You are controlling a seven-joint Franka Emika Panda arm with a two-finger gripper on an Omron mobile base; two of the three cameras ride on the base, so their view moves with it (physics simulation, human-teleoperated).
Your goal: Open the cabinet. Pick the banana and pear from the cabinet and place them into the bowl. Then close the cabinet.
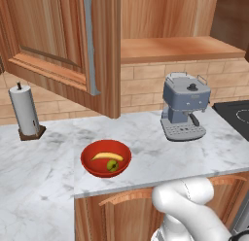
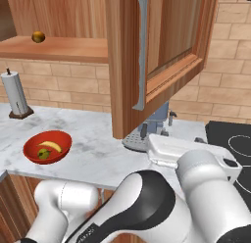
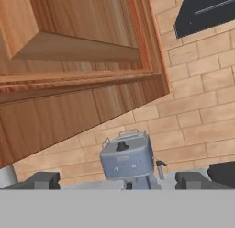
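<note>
Gripper fingertips (image 3: 46,180) stand wide apart, empty, low before the cabinet (image 1: 63,45), whose doors hang open. Closing remains: judged best done by pushing each door's outer face, near its grey handle (image 2: 141,51), through the hinge arc. Bowl (image 1: 105,158) on the counter (image 1: 44,177) already holds banana (image 1: 107,156) and pear (image 1: 112,165).

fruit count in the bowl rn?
2, both in the red bowl on the counter: the banana across the middle, the pear just in front of it. More could be hidden behind the near rim.
</note>
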